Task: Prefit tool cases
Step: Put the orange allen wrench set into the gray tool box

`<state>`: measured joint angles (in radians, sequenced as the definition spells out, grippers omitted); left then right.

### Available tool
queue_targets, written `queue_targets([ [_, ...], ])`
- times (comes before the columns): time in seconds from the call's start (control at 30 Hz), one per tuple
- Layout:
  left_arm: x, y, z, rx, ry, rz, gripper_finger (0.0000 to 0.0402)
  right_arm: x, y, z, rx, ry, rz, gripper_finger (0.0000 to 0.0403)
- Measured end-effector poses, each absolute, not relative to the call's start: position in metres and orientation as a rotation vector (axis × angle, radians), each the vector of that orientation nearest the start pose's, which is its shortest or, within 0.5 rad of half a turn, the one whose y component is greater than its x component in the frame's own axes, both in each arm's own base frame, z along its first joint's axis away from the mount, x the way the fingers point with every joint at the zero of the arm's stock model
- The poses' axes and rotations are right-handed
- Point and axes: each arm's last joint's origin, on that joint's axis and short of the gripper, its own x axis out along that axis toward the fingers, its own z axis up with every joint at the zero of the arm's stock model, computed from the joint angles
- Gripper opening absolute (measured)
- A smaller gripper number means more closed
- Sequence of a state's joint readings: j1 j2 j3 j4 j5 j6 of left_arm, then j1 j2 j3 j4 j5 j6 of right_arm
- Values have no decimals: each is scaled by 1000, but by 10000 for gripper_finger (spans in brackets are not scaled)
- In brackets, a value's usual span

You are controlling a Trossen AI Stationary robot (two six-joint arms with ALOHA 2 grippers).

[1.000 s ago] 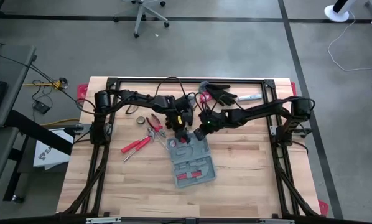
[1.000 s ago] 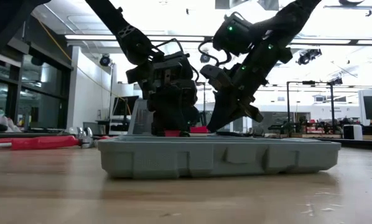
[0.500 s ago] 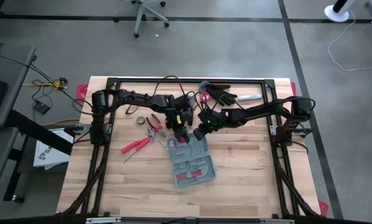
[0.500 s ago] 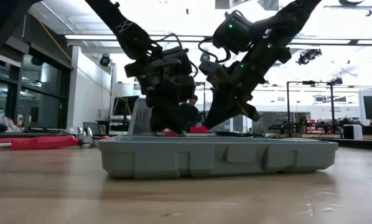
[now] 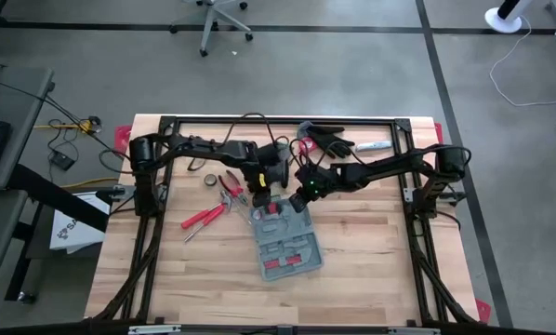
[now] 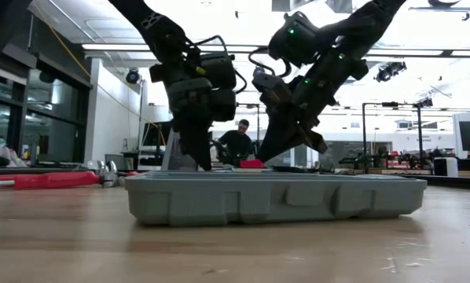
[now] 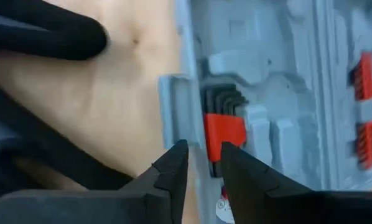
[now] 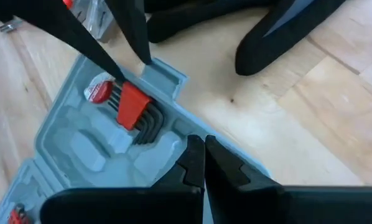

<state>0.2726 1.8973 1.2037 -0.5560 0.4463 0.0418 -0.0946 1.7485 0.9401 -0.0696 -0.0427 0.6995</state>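
The grey-blue tool case (image 5: 286, 241) lies open and flat mid-table, also seen from the side in the low view (image 6: 274, 198). A hex key set in a red holder (image 7: 224, 130) sits in a moulded pocket at its far end. My left gripper (image 7: 203, 154) hovers over the case's far left corner with a narrow gap between its fingers, which straddle the rim beside the red holder. My right gripper (image 8: 200, 142) is shut, and its tips are at the case's far rim (image 8: 173, 127). My left gripper: one fingertip (image 8: 119, 79) ends right at the red holder and the other (image 8: 147, 59) just above the corner tab, and I cannot tell whether either touches. My right gripper sets its shut fingertips on the case's far rim (image 8: 185, 134), slanting down from the far right. The case lies flat on the table.
Left of the case lie red-handled pliers (image 5: 230, 185), another red-handled tool (image 5: 204, 218) and a black tape roll (image 5: 208, 180). Black gloves (image 5: 329, 142) and a pale tube (image 5: 373, 146) lie at the far edge. A person (image 6: 239, 145) sits in the room behind.
My left gripper has tipped and drawn a little toward the table's left. The red hex key holder stays in its pocket. The case has not shifted.
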Motion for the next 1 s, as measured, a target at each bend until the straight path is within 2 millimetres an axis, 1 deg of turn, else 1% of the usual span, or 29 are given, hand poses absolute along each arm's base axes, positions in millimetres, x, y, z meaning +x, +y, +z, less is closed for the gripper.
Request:
queue_targets([
  [0.1,354,74,154,-334,1174,-195,65,341,-29,154,709,812,-343,0],
  [0.23,360,61,154,-236,1157,-164,36,341,-28,155,706,805,-342,0],
  [0.4,363,56,153,-222,1148,-174,5,342,-28,155,705,804,-345,0],
  [0.53,363,57,154,-209,1144,-157,3,342,-28,155,697,801,-352,0],
  [0.7,366,55,163,-174,1082,-169,1,343,-22,156,661,779,-374,0],
  [0.87,368,41,164,-149,1079,-214,0,343,-14,156,643,776,-378,0],
  [1.0,370,29,164,-118,1082,-226,0,343,-12,156,635,776,-373,0],
])
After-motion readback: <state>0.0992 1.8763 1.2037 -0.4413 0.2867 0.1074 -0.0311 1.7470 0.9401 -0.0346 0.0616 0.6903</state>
